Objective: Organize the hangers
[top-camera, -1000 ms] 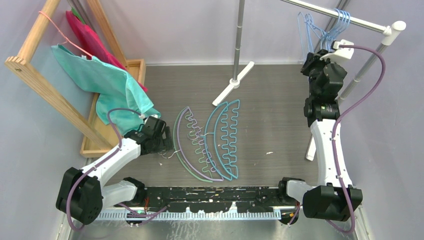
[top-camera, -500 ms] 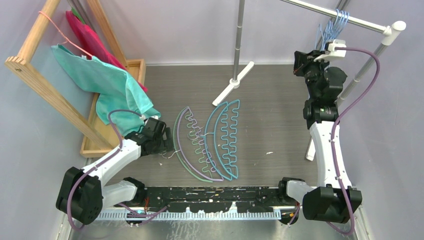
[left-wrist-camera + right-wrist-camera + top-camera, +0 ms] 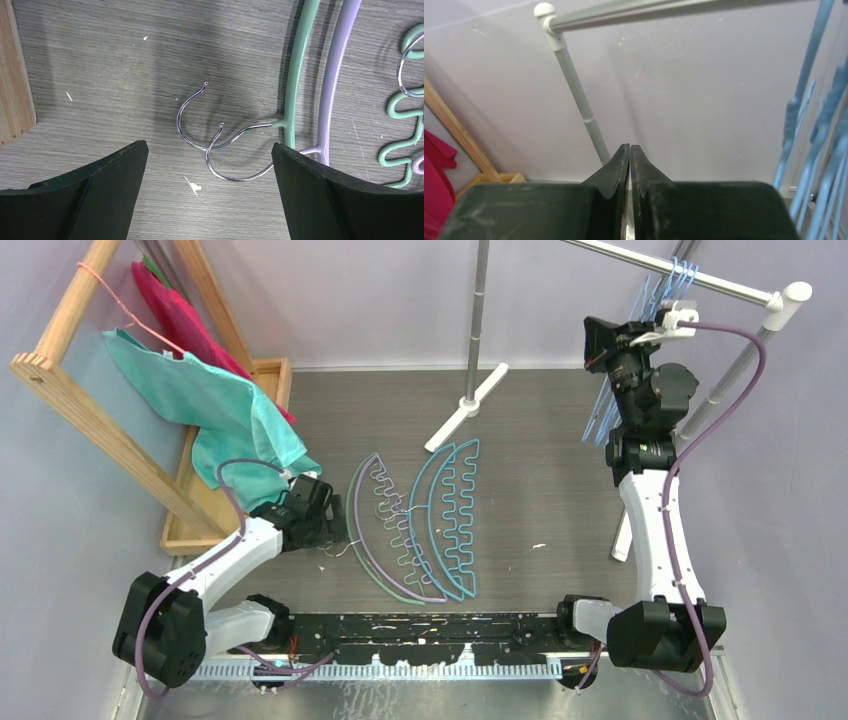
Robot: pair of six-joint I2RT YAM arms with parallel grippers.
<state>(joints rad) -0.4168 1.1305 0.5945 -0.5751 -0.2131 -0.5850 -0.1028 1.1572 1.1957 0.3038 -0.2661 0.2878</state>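
Grey table [image 3: 560,470]: four arched hangers [image 3: 418,525] flat, wooden tray [image 3: 272,366] left.

Robot lab test cell, dressed as a laundry corner. Grey wood-grain worktop [image 3: 540,460] boxed by lilac-grey walls [image 3: 380,300]; two white-and-black robot arms [image 3: 650,530] bolted at its near edge. Props: silver metal rail with white joints [image 3: 720,282] carrying thin light-blue wire hangers [image 3: 793,112], light-wood rack [image 3: 100,432].

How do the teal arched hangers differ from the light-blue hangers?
The teal hangers lie flat on the table; the light-blue hangers hang from the silver rail. The teal hangers have a thick arch and a zigzag lower bar; the light-blue hangers are thin, plain wire. Both are hangers in bluish colours.
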